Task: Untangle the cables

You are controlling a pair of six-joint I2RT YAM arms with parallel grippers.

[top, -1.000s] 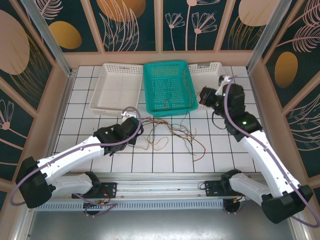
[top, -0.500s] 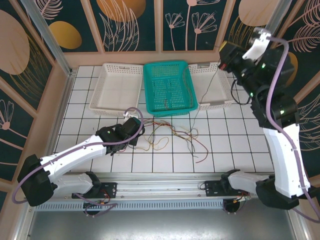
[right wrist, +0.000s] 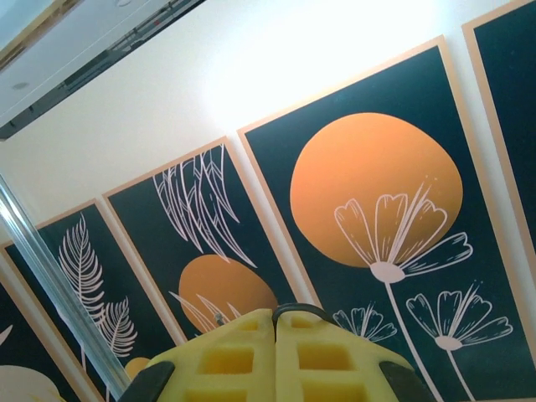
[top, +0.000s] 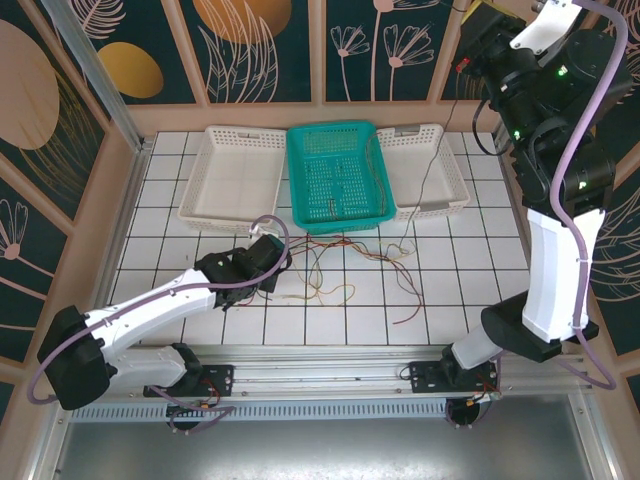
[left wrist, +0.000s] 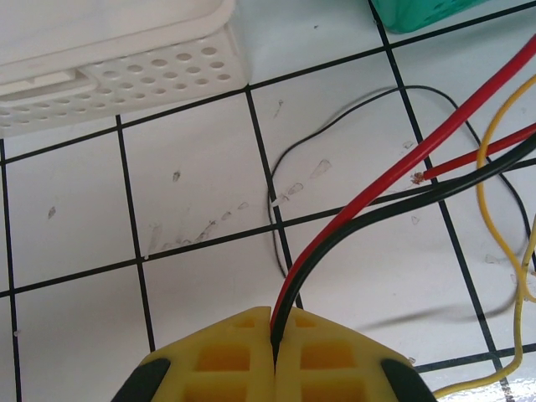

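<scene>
White glossy square-tiled surface [top: 150, 225], black grout lines | two white perforated baskets [top: 240, 185] flank teal mesh basket [top: 335, 175], far side | left end effector [left wrist: 274, 331] low, ribbed yellow pads pinched on red-and-black pair [left wrist: 293, 272] | right end effector [right wrist: 275, 325] high, pads closed on thin black strand [top: 432, 163] hanging to tiles | cables [top: 340, 265]: limp red, orange, yellow loops tangled mid-surface

The desk [top: 470, 290] shows smooth, faintly glossy, lightly scuffed white tiles, the cables [left wrist: 368, 201] glossy plastic sheathing, the white basket [top: 200, 170] and teal basket [top: 335, 175] perforated plastic, and the left claw [left wrist: 275, 322] matt yellow moulded plastic.
</scene>
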